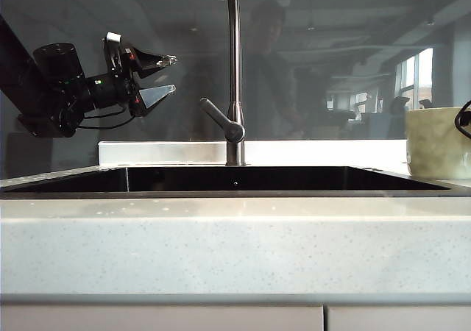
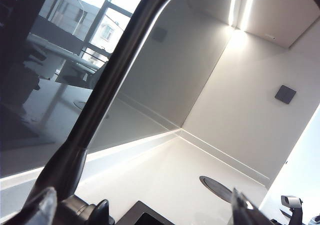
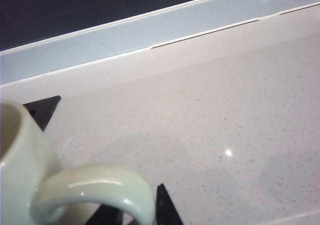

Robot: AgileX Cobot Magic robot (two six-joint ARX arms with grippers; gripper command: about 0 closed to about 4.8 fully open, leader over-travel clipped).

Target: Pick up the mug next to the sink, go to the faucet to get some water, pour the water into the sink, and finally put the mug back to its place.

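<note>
The tabletop (image 1: pixel 235 243) front edge runs across the exterior view nearest the camera, a bare speckled band. Behind it lies the sink (image 1: pixel 243 179), its thin rim level with the stone. The mug (image 1: pixel 438 143) stands upright on the tabletop just beside the sink's right end. In my right wrist view the mug handle (image 3: pixel 95 190) loops just in front of my right jaws (image 3: pixel 142 212); two dark tips show beside it, and I cannot tell their state or whether they touch it. Open stone extends beyond the mug to the backsplash (image 3: pixel 150 32). Farther back, the faucet (image 1: pixel 234 73) rises at the sink's rear edge. My left jaws (image 1: pixel 163 76) hang open in free air, left of the faucet, well apart from the mug.
</note>
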